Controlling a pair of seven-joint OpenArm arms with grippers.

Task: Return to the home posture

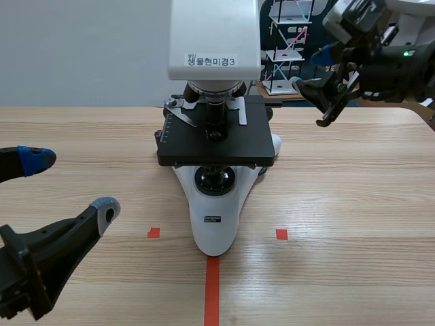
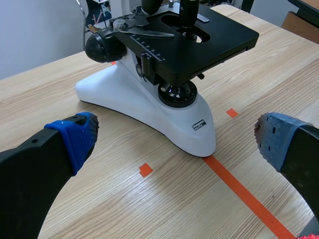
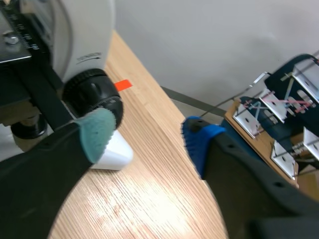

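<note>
A white microscope (image 1: 215, 204) with a black stage (image 1: 216, 139) stands in the middle of the wooden table. My left gripper (image 1: 71, 183) is open, low at the table's near left, with nothing between its fingers. In the left wrist view the microscope base (image 2: 149, 107) lies ahead of the open left gripper (image 2: 174, 137). My right gripper (image 1: 319, 71) is raised at the far right, beside the stage, open and holding nothing. In the right wrist view its open gripper (image 3: 147, 132) has its teal pad close to the black focus knob (image 3: 94, 94); whether they touch is unclear.
Orange-red tape marks (image 1: 212, 288) lie on the table in front of the microscope. A rack of white frames (image 1: 285, 47) stands on a brown stand behind the table at the far right. The table's far edge (image 3: 164, 89) runs just beyond the right gripper.
</note>
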